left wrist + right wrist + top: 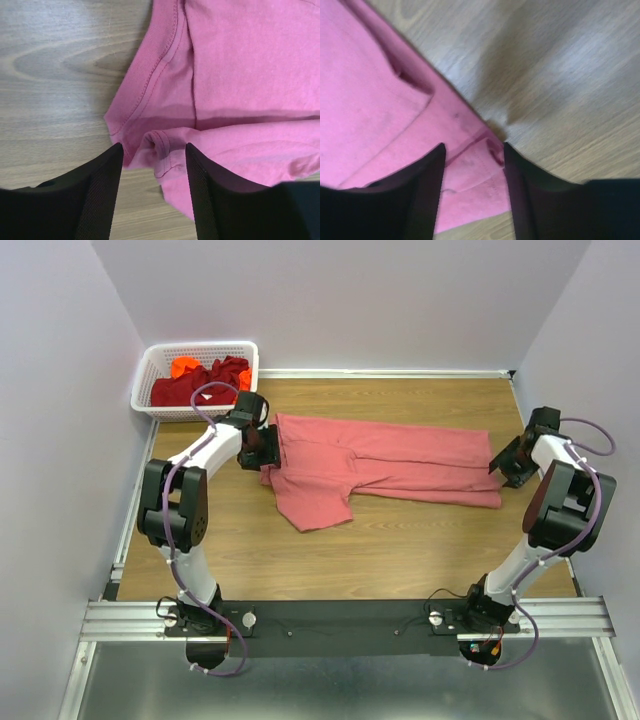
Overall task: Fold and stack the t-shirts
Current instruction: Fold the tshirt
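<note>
The salmon-pink t-shirt (390, 465) lies lengthwise across the table (400, 560), with open wood along its near edge. The left gripper (152, 150) straddles its bunched stitched corner and the right gripper (474, 147) its hem corner, both with jaws parted and unclenched. The dark red t-shirt (200, 388) and orange t-shirt (185, 367) lie in the basket (146, 375).

There is one salmon-pink t-shirt (390, 465), spread on the one wooden tabletop (400, 560). One white lattice basket (150, 362) stands at the far left. It holds dark red cloth (190, 390) and bright orange cloth (185, 367), at least one piece of each, but they are too bunched to count further. That makes three cloth colours. There are two arms, the left arm (175, 502) and the right arm (565, 502). Each carries one two-fingered end effector: the left end effector (268, 454) and the right end effector (498, 464).
</note>
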